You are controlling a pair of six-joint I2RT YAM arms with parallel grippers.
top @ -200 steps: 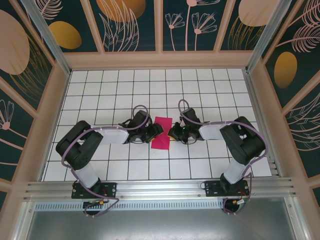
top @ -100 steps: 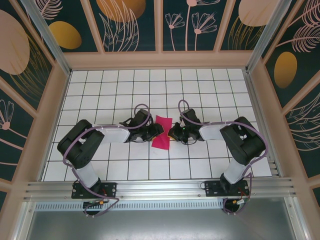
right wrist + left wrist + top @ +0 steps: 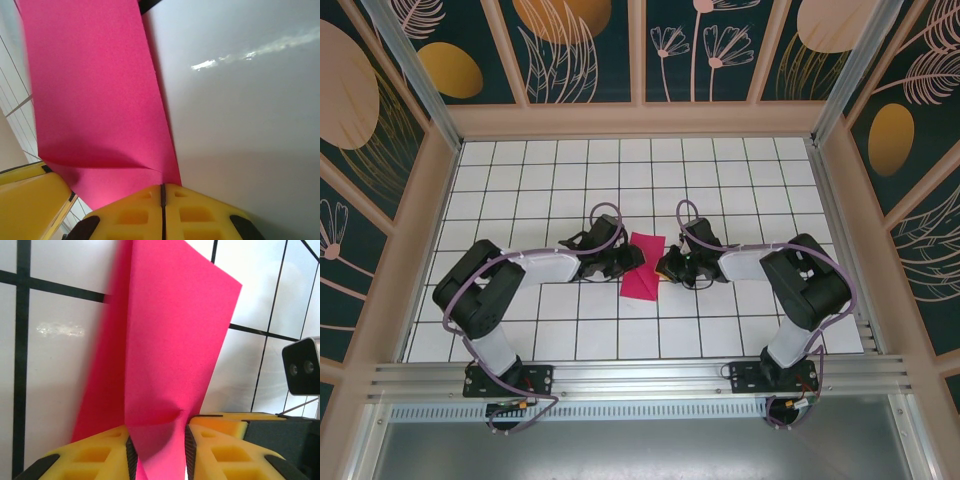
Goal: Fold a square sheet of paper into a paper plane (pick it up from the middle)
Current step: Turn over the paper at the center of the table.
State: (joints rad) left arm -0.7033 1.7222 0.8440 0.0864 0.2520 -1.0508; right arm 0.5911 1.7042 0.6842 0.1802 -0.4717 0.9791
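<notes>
Top external view: the pink sheet of paper (image 3: pixel 643 268) sits mid-tabletop (image 3: pixel 620 180) on the white grid, between the two claws, one at each side edge. In the left wrist view, the left claw (image 3: pixel 628 260) is partly closed. Its yellow pads (image 3: pixel 112 452) stand a narrow gap apart, and the creased sheet lies loosely in that gap. In the right wrist view, the right claw (image 3: pixel 162 192) is pressed fully together, pinching the sheet's edge, and the paper puckers beside its tips.
</notes>
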